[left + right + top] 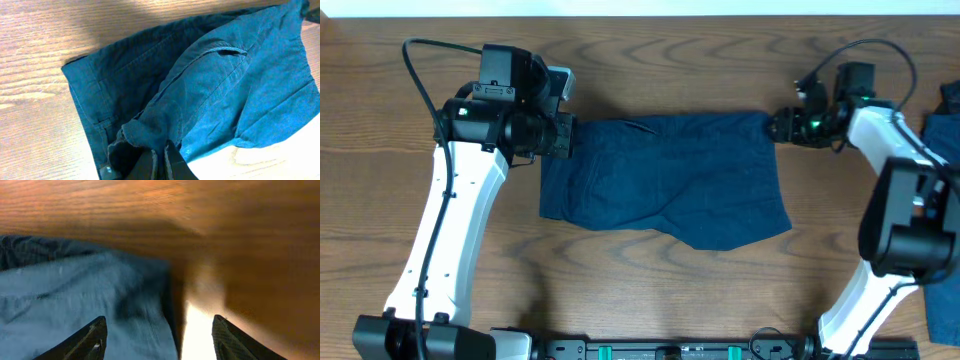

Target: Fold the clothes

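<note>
Overhead, the shorts (pixel 665 180) lie partly on the desk (pixel 650 290), one corner lifted, bare wood front and back, left tool (pixel 563 137) at one top corner, right tool (pixel 777 125) at the other. Left wrist: tool clamped on a bunched corner. Right wrist: tool spread wide over the shorts' edge.

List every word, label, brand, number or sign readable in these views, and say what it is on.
None readable.
Dark navy-blue fabric shorts: no label or print shows.
Brown wooden table: bare grain only.
Black base rail with green bits: any marking is too small to read.
</note>
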You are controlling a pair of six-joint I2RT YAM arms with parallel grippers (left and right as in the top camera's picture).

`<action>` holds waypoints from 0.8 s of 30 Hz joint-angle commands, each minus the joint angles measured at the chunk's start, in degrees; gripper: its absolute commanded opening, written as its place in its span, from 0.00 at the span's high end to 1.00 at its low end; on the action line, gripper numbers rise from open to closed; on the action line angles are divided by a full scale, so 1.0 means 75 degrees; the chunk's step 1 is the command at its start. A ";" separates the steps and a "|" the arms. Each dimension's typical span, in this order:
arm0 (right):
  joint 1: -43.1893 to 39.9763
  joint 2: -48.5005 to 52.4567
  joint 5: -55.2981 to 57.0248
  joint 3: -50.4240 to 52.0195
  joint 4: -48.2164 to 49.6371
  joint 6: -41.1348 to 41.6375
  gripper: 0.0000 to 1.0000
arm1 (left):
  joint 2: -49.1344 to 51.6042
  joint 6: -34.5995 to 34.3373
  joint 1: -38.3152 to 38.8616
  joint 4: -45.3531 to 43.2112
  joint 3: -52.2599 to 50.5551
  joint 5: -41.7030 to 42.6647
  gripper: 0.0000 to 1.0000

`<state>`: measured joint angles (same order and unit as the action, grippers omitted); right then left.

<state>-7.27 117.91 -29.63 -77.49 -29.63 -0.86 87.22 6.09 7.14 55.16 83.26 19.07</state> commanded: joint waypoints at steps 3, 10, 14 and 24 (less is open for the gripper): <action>0.0256 0.0297 -0.0420 -0.0009 0.0638 -0.0178 0.36 | -0.0015 0.0102 -0.0041 0.0020 0.0044 -0.0105 0.94; 0.0256 0.0321 -0.0516 -0.0012 0.1180 -0.0085 0.91 | -0.0015 0.0102 -0.0041 0.0015 0.0044 -0.0105 0.85; 0.0169 0.0306 -0.0632 -0.0012 0.0927 -0.0085 0.99 | -0.0015 0.0102 -0.0041 0.0044 0.0044 -0.0259 0.83; -0.0187 -0.0242 -0.1510 -0.0012 0.0210 -0.0332 0.99 | 0.0052 0.0099 -0.0044 -0.0009 -0.0210 -0.0988 0.42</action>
<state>-7.46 119.48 -36.03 -77.43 -27.51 -1.96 87.22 6.55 7.11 55.61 82.96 14.31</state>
